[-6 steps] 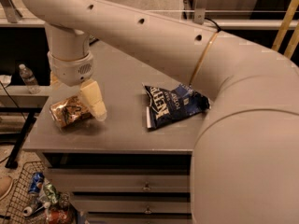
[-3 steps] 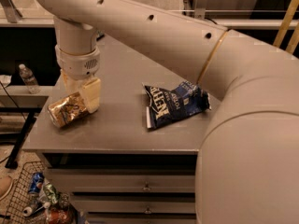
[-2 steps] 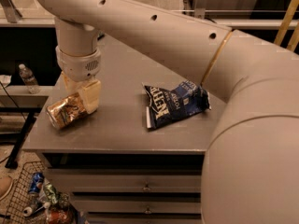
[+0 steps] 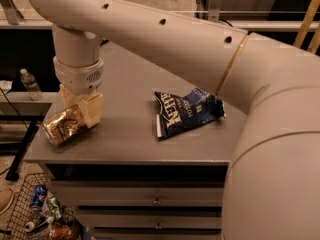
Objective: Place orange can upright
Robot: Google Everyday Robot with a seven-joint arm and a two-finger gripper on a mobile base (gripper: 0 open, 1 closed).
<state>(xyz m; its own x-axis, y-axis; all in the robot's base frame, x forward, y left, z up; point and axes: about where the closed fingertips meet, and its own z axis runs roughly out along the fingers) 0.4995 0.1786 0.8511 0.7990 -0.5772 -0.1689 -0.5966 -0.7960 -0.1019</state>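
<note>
The gripper [image 4: 80, 111] hangs from the big pale arm [image 4: 150, 31] over the near left corner of the grey table [image 4: 130, 144]. Its cream fingers [image 4: 93, 110] are closed around the orange can [image 4: 62, 126] — one in front of it, one behind. The can is tilted, not upright, its silver end pointing down and to the left, right at the table's left edge; whether it touches the top cannot be told. A blue chip bag [image 4: 187, 112] lies flat to the right, well apart. A water bottle [image 4: 31, 84] stands far left off the table, and a wire basket [image 4: 22, 216] of cans sits on the floor below.
</note>
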